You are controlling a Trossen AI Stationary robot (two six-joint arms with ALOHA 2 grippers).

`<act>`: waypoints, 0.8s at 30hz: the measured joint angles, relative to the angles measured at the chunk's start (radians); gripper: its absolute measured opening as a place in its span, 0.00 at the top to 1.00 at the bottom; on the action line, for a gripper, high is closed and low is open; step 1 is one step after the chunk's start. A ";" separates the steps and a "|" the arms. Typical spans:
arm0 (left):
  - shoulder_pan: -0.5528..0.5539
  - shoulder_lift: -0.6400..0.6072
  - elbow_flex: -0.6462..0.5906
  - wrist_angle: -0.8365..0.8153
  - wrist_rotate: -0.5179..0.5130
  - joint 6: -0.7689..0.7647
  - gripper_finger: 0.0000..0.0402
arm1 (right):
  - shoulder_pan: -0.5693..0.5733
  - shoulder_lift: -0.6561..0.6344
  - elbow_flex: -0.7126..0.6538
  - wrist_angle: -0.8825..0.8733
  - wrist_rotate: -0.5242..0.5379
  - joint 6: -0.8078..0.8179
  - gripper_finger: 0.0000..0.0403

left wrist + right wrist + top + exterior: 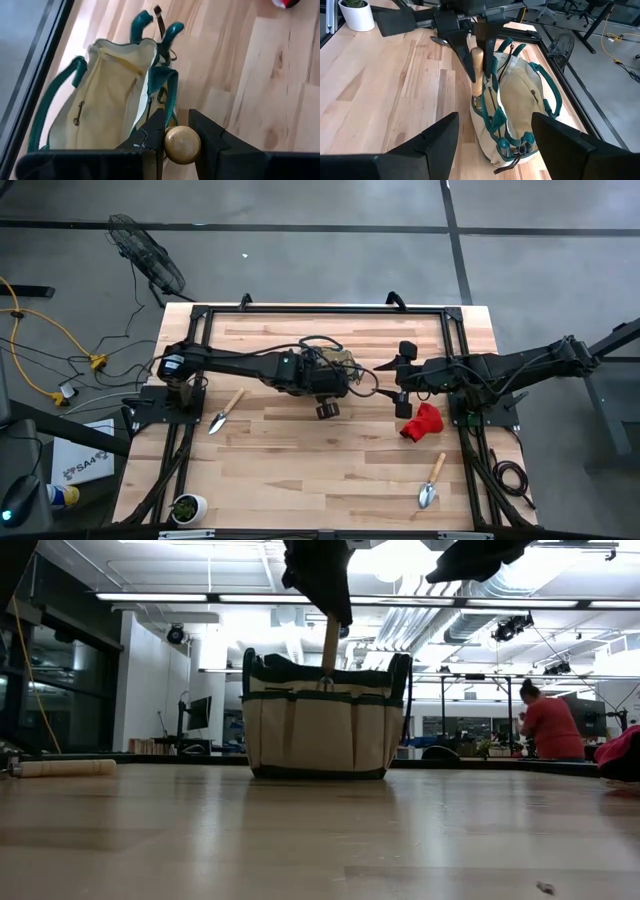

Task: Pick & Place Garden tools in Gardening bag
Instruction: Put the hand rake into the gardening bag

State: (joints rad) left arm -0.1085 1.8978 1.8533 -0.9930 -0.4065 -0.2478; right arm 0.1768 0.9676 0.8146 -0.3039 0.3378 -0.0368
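The beige gardening bag (345,361) with green trim stands upright at the table's middle; it also shows in the low view (320,725) and the right wrist view (520,95). My left gripper (325,402) is above the bag, shut on a wooden-handled tool (477,70) whose head is hidden at the bag's side. My right gripper (400,377) is open and empty, just right of the bag. A red glove (422,421) lies near it. One trowel (225,412) lies at the left and another trowel (430,483) at the near right. My left gripper pinches the tool's wooden handle at its rounded free end (182,145) between its two fingers. The fingers (462,50) point down from above. The tool hangs upright below them, its lower end (476,102) down in the bag's side by the green trim.
A small potted plant (188,506) stands at the near left corner. The black frame rails (465,440) run along the table's edges. A person in a red top (550,725) is far off in the room behind. Bare wood lies near the front edge.
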 joint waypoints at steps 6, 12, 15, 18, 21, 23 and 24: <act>0.004 -0.002 0.000 0.006 -0.006 0.000 0.85 | 0.000 0.000 0.000 -0.002 0.000 0.000 0.40; 0.004 -0.002 0.000 0.013 -0.008 0.017 0.85 | 0.000 0.000 0.000 -0.011 0.000 0.008 0.40; -0.004 -0.002 0.000 0.013 -0.040 0.039 0.85 | 0.000 0.000 0.000 -0.018 0.000 0.013 0.40; -0.013 -0.002 0.000 0.013 -0.093 0.060 0.85 | 0.000 0.000 0.000 -0.029 0.000 0.015 0.40; -0.023 -0.002 0.000 0.014 -0.134 0.083 0.85 | 0.000 0.000 0.000 -0.035 0.000 0.018 0.40; -0.031 -0.002 0.000 0.014 -0.143 0.093 0.85 | 0.000 0.000 0.000 -0.035 0.000 0.018 0.40; -0.031 -0.002 0.000 0.014 -0.142 0.094 0.85 | 0.000 0.000 0.000 -0.035 0.000 0.019 0.40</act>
State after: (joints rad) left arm -0.1394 1.8961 1.8538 -0.9787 -0.5481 -0.1535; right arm 0.1768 0.9676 0.8146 -0.3386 0.3378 -0.0181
